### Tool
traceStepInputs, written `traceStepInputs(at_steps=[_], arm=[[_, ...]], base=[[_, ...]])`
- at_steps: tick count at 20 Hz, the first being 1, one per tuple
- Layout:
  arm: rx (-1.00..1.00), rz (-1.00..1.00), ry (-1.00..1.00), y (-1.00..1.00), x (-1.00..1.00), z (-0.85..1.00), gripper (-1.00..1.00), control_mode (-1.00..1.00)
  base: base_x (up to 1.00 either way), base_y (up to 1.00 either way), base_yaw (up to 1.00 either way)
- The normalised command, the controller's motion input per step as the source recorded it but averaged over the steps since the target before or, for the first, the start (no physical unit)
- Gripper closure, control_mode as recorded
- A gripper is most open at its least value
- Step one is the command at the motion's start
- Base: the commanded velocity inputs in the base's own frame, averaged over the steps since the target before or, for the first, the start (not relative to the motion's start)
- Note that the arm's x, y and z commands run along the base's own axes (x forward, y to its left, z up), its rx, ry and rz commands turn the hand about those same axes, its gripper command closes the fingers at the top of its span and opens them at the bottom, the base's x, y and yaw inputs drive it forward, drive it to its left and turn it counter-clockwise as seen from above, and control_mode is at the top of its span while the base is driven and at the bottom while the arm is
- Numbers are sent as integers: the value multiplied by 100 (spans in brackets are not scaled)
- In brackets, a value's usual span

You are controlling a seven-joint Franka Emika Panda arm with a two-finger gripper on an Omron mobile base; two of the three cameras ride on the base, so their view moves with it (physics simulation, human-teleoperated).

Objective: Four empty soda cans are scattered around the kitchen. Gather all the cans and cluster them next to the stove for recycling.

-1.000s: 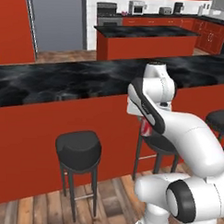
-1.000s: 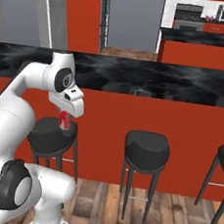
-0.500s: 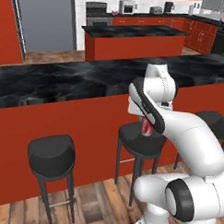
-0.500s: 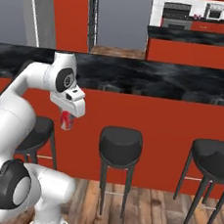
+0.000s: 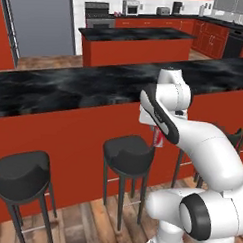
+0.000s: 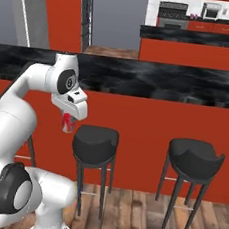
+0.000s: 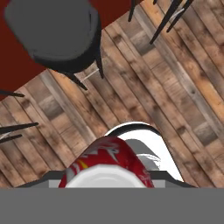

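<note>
so, at mid-left of the right base view the gripper (image 6: pixel 68 123) pinches a red soda can (image 6: pixel 67 123), probably upright, carried clear of the stool (image 6: pixel 96 138); far upper right, the stove (image 6: pixel 172 16) awaits.

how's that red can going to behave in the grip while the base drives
The can is probably light, since the gripper carries it hanging in the air above the floor. Its smooth round side, seen in the hand view, may slip or twist. An empty can likely dents if squeezed hard.
</note>
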Motion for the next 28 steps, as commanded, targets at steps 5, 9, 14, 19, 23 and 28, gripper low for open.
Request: traceStepInputs(at_steps=[5, 9, 14, 19, 23, 28], arm=[[0, 0, 0, 0, 0, 0, 100, 100], [0, 0, 0, 0, 0, 0, 100, 100], [0, 0, 0, 0, 0, 0, 100, 100], [0, 0, 0, 0, 0, 0, 100, 100], [0, 0, 0, 0, 0, 0, 100, 100], [0, 0, 0, 0, 0, 0, 100, 100]], base=[[12, -65, 0], [12, -64, 0], [8, -66, 0], [3, -67, 0], [1, -68, 0], [1, -68, 0]])
